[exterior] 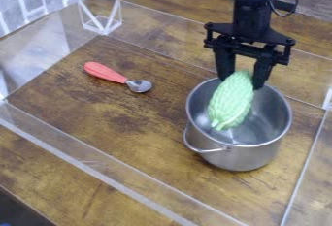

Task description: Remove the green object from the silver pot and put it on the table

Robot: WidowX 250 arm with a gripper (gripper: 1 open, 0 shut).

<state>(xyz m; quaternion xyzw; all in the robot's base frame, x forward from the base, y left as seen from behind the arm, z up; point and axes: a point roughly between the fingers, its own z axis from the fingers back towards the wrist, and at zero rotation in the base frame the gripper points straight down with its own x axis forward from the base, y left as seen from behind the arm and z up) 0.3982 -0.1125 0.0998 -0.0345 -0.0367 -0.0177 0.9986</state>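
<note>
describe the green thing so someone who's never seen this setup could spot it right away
Find the shiny silver pot on the brown wooden table. At its mouth, below the black gripper, is a pale green, bumpy, elongated object. Its green color and bumpy skin set it apart from the red-handled spoon.

It looks like a robotics lab bench from here: a black jointed robot arm [254,15] reaches over a shiny round steel pot [239,128], and left of the pot, clear acrylic walls [81,123] edge the brown wooden tabletop [123,133].
</note>
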